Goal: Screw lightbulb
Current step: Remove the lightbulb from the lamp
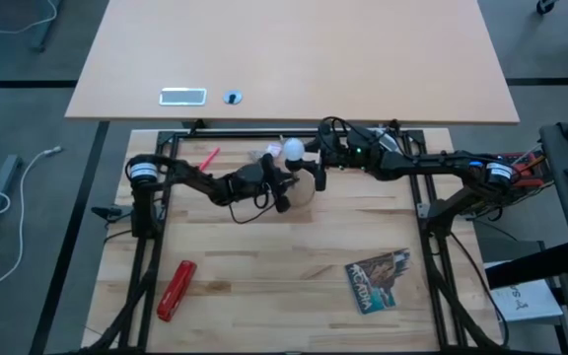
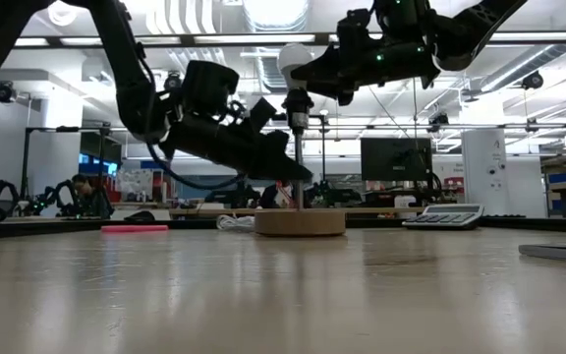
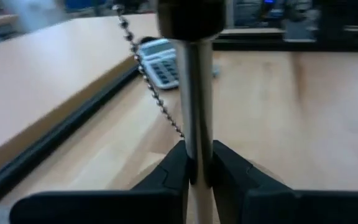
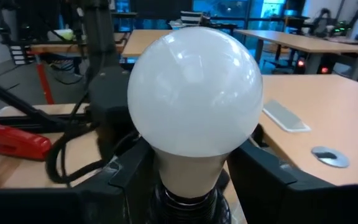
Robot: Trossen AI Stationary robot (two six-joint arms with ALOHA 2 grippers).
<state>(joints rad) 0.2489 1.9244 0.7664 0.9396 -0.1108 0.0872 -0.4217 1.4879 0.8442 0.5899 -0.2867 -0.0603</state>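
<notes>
The white round lightbulb [image 4: 194, 93] stands upright in the black socket [image 2: 297, 103] on top of a thin metal rod [image 2: 300, 167]. The rod rises from a round wooden disc [image 2: 300, 222] that rests on the table. My right gripper [image 4: 191, 177] reaches in from the table's right and is shut on the bulb, which also shows in the high view [image 1: 292, 149]. My left gripper [image 3: 197, 168] reaches in from the table's left and is shut on the rod below the socket. A bead chain [image 3: 148, 74] hangs from the socket. My left gripper pinches the metal rod [image 3: 197, 146] between its two fingers, partway up between disc and socket. The fingers come from the table's left, slanting down, and lie across the rod. The rod stands upright with its disc on the table. My right gripper has the bulb's tapering neck [image 4: 188, 168], just under the round head, between its two fingers [image 4: 135, 180]. The fingers come about level from the table's right. The bulb stands upright with its base in the socket.
A calculator [image 2: 444, 216] lies beyond the lamp stand. A red stapler-like tool [image 1: 177, 289] lies near the front left and a printed card [image 1: 379, 280] near the front right. A red pen [image 1: 208, 158] and a see-through wrapper [image 1: 267, 153] lie at the far edge.
</notes>
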